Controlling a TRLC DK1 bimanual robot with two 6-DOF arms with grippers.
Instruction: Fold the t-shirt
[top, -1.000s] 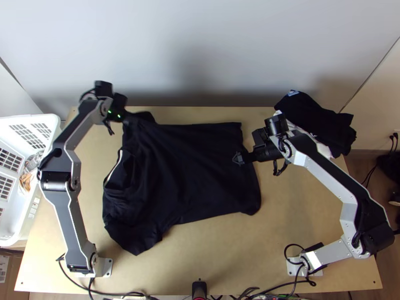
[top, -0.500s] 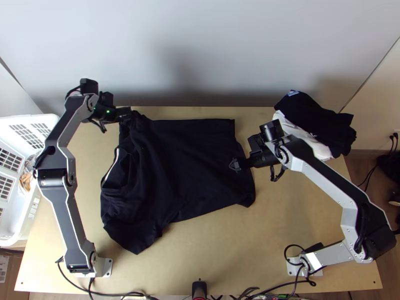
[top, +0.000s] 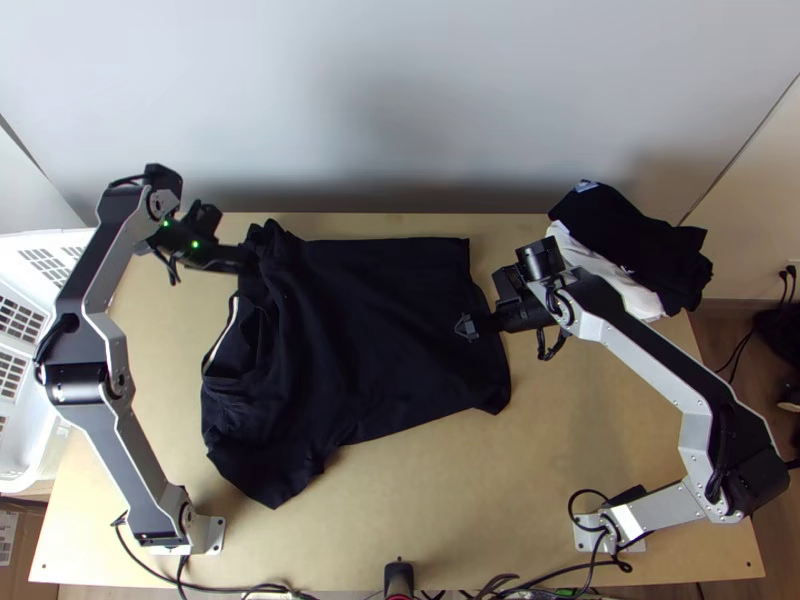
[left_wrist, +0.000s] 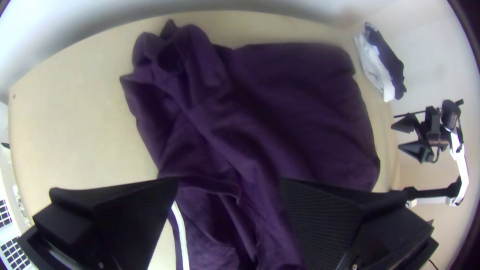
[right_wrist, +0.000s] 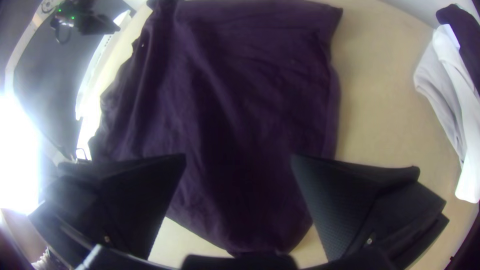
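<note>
The dark t-shirt (top: 370, 330) lies spread on the table, its hem side to the right and its collar side, wrinkled, to the left; the far-left sleeve is bunched. My left gripper (top: 250, 262) is over the shirt's far-left part. In the left wrist view the left gripper (left_wrist: 229, 185) is open above the shirt (left_wrist: 300, 115), its fingers wide apart. At the hem side, my right gripper (top: 468, 326) is above the cloth. The right wrist view has the right gripper (right_wrist: 239, 160) open over the shirt (right_wrist: 240, 100), with nothing between its fingers.
A pile of dark and white clothes (top: 640, 240) lies at the table's far right corner. A white basket (top: 30, 340) with openings in its walls stands at the left edge. Bare wood (top: 450, 500) stretches along the near side.
My left gripper has moved left and slightly nearer, coming off the far-left sleeve. The shirt's hem side shifted slightly left and its near hem corner moved up the picture. The right gripper shifted slightly left.
</note>
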